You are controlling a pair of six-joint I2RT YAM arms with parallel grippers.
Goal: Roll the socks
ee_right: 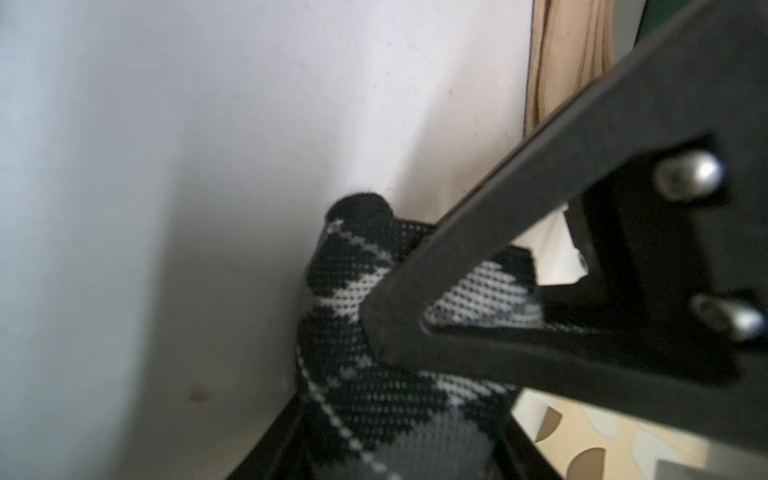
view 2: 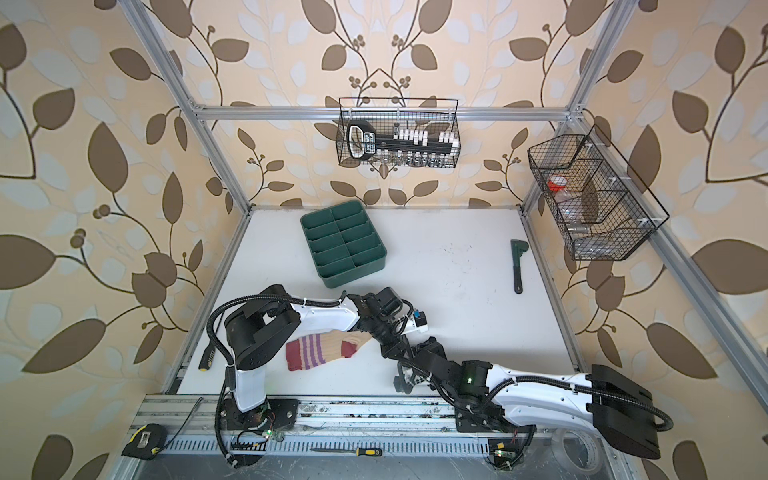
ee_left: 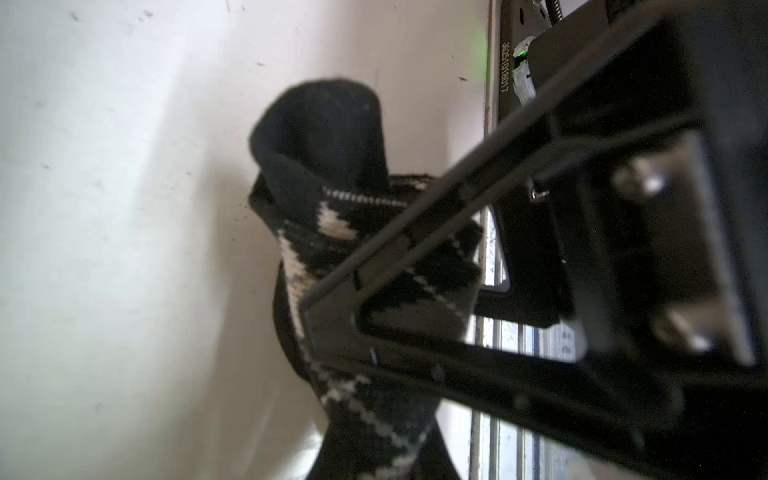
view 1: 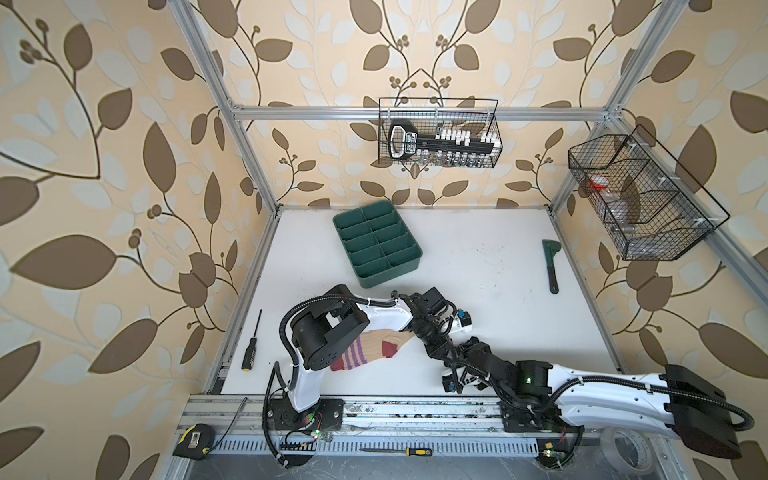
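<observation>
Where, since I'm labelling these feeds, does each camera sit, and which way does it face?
Top view: high over the near table edge, facing down; left arm and right arm show.
Top view: beside it, facing likewise; tray, both arms show.
Left wrist: on the left arm, facing along its finger at the black sock.
Right wrist: on the right arm, facing along its finger at the black sock.
Shared: both wrist views show the black sock; both top views the beige sock.
</observation>
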